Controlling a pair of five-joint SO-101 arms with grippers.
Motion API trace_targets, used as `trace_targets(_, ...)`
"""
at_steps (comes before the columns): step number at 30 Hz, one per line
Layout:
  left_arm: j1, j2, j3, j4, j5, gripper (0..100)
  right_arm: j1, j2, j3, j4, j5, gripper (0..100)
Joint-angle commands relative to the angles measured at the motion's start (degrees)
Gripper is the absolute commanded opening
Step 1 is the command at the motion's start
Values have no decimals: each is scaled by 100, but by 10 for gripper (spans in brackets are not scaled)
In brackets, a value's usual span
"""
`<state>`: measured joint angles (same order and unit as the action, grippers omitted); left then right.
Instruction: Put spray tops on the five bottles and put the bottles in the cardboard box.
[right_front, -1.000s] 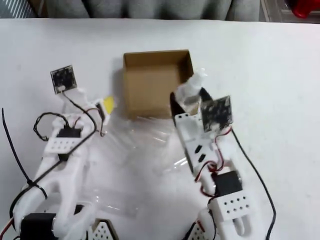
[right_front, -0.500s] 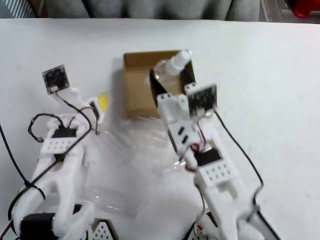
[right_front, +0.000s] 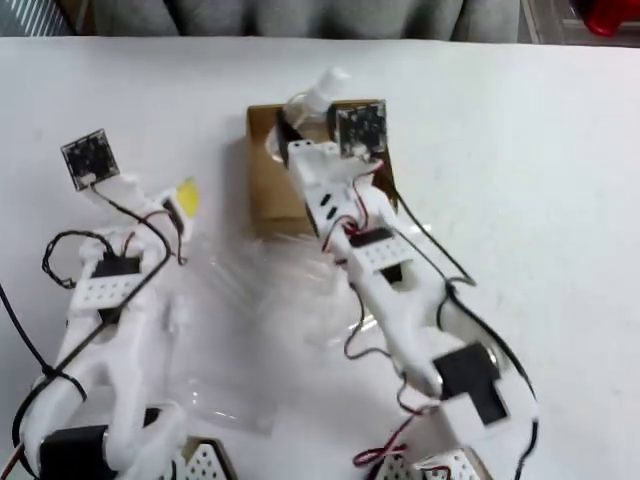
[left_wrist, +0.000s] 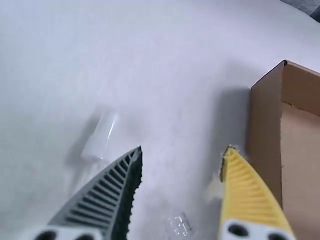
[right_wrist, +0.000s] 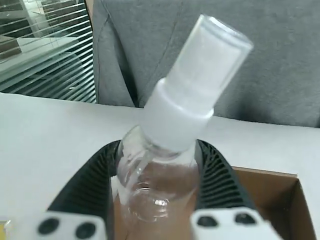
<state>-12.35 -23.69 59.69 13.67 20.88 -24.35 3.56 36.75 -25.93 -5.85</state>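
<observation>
Clear plastic bottle (right_wrist: 150, 200), white spray top (right_wrist: 200, 85) fitted, sits clamped and tilted in the right tool (right_wrist: 160, 167), above the cardboard box (right_front: 262, 190). The left tool (left_wrist: 182, 152) stands wide over the white surface (left_wrist: 100, 50); a loose cap (left_wrist: 100, 136) lies just beyond its dark finger.

White table (right_front: 560, 150), grey chair (right_wrist: 300, 60), blinds (right_wrist: 40, 50)

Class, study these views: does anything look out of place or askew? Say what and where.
A loose spray top lies on its side on the table, not fitted to any bottle, just ahead of the open left gripper.
</observation>
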Motion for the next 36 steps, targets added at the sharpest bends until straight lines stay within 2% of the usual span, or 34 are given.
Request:
trace_targets(1, -75, -242, -176, -220, -18, 249, 4, 295, -844, 145, 9, 16)
trace_targets(11, -75, -233, -149, -220, -35, 249, -4, 1569, -3174, 1657, 18, 16)
trace_targets(15, -66, -233, 26, -536, -62, 249, -4, 2167, -4070, 2176, 26, 16)
trace_targets(20, -48, -233, 114, -738, -62, 249, -57, 2413, -4580, 2941, 642, 16)
trace_targets(31, -40, -233, 114, -738, -62, 249, -57, 2774, -4527, 2941, 695, 16)
trace_targets(36, -40, -233, 114, -738, -62, 249, -57, 3160, -4501, 2536, 712, 16)
